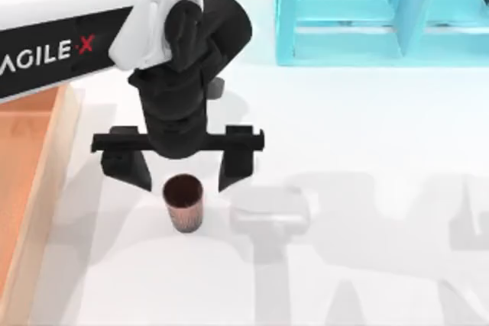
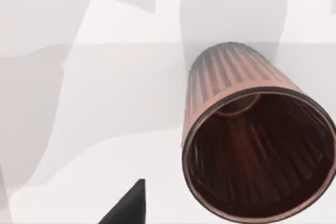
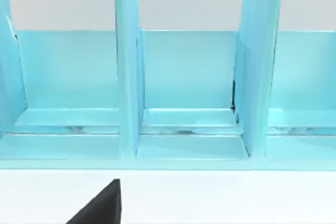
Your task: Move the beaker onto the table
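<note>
One beaker (image 1: 183, 202) just below my left gripper (image 1: 183, 172) | fingers spread wide, empty | likely light, stiff, ribbed | grip mid-wall

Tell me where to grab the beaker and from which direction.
Grip the beaker across its ribbed side wall, just below the rim, coming straight down from above. It stands upright on the white table, mouth up, and looks narrower than the span of the open left gripper hanging over it, so the fingers can probably straddle it.
</note>
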